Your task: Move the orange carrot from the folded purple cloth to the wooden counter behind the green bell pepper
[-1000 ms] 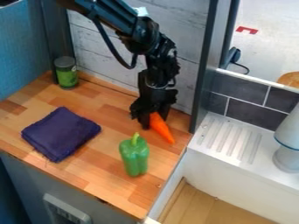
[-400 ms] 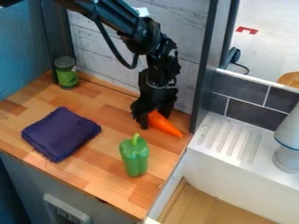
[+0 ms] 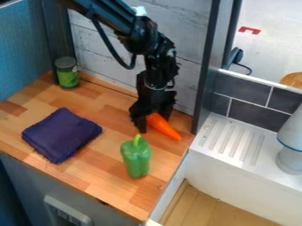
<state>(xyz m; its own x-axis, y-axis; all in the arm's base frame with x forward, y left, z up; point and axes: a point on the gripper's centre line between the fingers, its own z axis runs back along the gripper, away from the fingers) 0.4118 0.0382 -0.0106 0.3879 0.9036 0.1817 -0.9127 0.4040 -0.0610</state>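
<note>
At the back right of the wooden counter, near the wall, the black gripper [image 3: 154, 120] points down and is shut on the thick end of an orange carrot [image 3: 166, 128]. The carrot's narrow end slants toward the lower right, low over the counter or touching it; I cannot tell which. A green bell pepper [image 3: 136, 159] with its stem up is just in front of the gripper. To the left lies a folded dark purple cloth [image 3: 61, 134]. A green can [image 3: 67, 75] is by the back left corner.
The wooden counter [image 3: 112, 150] ends at a front edge and a right edge. Beyond the right edge are a white ribbed drainboard [image 3: 233, 141], a white and grey object [image 3: 291, 145] and a lower wooden surface [image 3: 206, 207]. A dark post [image 3: 206, 75] rises behind.
The carrot has swung so that its narrow end points more to the right than at first. Most recently, gripper and carrot have shifted slightly left. Pepper, cloth and can have stayed put.
</note>
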